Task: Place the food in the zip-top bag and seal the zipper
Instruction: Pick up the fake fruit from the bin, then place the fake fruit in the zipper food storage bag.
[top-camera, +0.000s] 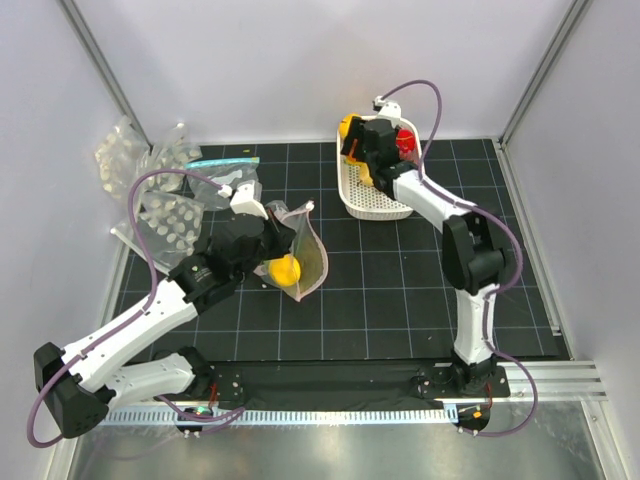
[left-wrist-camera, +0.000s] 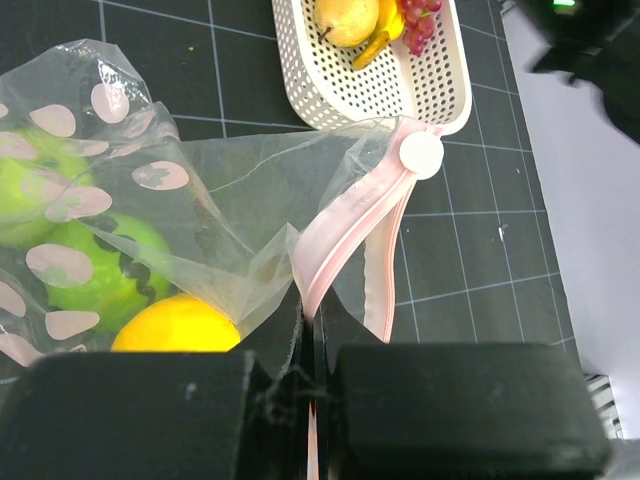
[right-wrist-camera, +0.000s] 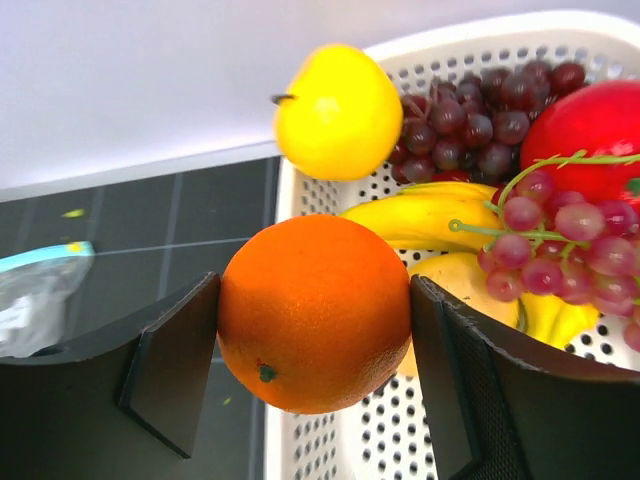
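Note:
My left gripper (left-wrist-camera: 315, 320) is shut on the pinkish zipper (left-wrist-camera: 345, 235) of the dotted zip-top bag (left-wrist-camera: 200, 190), holding its mouth up off the mat. Inside the bag lie a yellow fruit (left-wrist-camera: 175, 325) and green fruit (left-wrist-camera: 110, 275). From above, the bag (top-camera: 305, 250) sits mid-table with the left gripper (top-camera: 268, 235) at its left edge. My right gripper (right-wrist-camera: 315, 330) is shut on an orange (right-wrist-camera: 315, 312), both pads against its sides, just over the left rim of the white basket (right-wrist-camera: 450, 45). In the top view the right gripper (top-camera: 362, 150) hangs over the basket (top-camera: 375, 205).
The basket holds a yellow pear (right-wrist-camera: 338, 110), dark grapes (right-wrist-camera: 470, 110), a red apple (right-wrist-camera: 590, 125), a banana (right-wrist-camera: 430, 215) and red grapes (right-wrist-camera: 560, 240). Spare bags (top-camera: 150, 190) pile at the left wall, one with a teal strip (top-camera: 222, 163). Enclosure walls ring the mat.

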